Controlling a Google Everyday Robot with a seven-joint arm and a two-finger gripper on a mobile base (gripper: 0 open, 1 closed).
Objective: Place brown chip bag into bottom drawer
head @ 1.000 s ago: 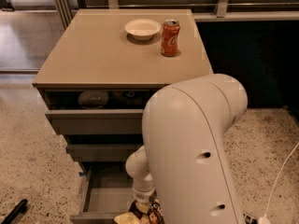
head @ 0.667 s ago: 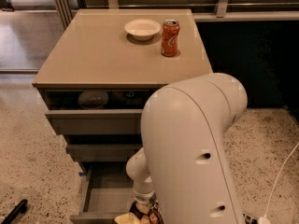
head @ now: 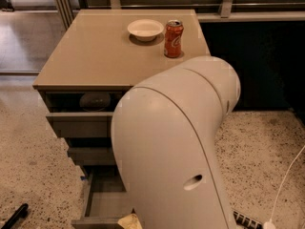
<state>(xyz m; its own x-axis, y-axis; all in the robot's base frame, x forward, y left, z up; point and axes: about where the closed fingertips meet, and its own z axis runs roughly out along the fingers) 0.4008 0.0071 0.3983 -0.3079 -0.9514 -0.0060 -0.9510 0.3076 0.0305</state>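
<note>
The bottom drawer (head: 101, 200) is pulled open at the foot of the cabinet and shows its grey inside. A pale yellow-tan edge of the brown chip bag (head: 129, 221) peeks out at the drawer's front right, by the bottom of the view; its dark front is hidden. My gripper is hidden behind my large white arm (head: 176, 142), which fills the middle and lower right of the view, low over the drawer.
An orange-red soda can (head: 173, 38) and a white bowl (head: 145, 29) stand at the back of the cabinet top (head: 90, 56). The top drawer (head: 81, 124) is slightly open. A white cable (head: 286, 185) lies on the speckled floor at the right.
My arm has swung left and now covers the wrist and gripper that showed over the bottom drawer. Less of the bag shows.
</note>
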